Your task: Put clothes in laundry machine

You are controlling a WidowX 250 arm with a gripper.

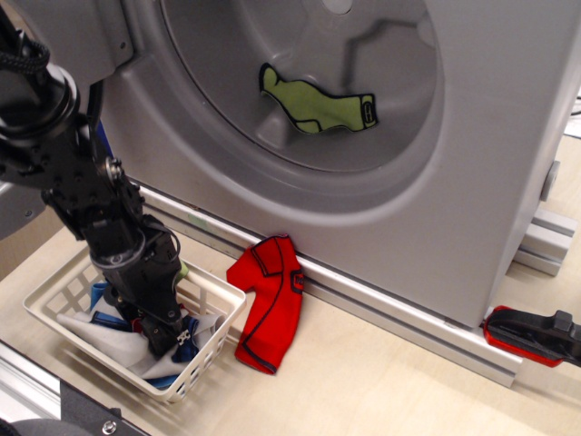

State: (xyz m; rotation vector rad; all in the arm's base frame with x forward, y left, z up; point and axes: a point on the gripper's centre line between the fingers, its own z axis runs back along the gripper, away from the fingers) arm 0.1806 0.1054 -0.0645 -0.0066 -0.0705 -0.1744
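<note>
A black robot arm [82, 195] reaches down from the upper left into a white lattice basket [213, 331] on a pale wooden bench [381, 381], its end effector [172, 338] buried among the clothes there. The tips are pressed into a heap of pale grey-white cloth [95, 333] and blue cloth [163, 380]; whether they are parted or clenched on anything cannot be told, as the arm's own body and the fabric hide them. A scrap of lime green [182, 270] shows just behind the arm at the basket's far rim.

Just beside the basket, to its right, a red shirt [268, 304] with dark trim lies flat on the bench, its collar end touching the metal rail [381, 304] that runs under the machine. The shirt and basket are close, with the shirt's lower edge near the basket's corner.

The laundry machine [490, 136], a silver-grey metal box, fills the upper part of the view. Its wide round opening faces the camera, and inside the grey drum [381, 54] a lime green garment [313, 103] with dark trim rests on the sloping lower wall. At the far left edge a curved grey part [18, 204] juts out behind the arm; it is too cropped to identify.

At the lower right, a red and black object [531, 336] lies on the bench next to the rail.
</note>
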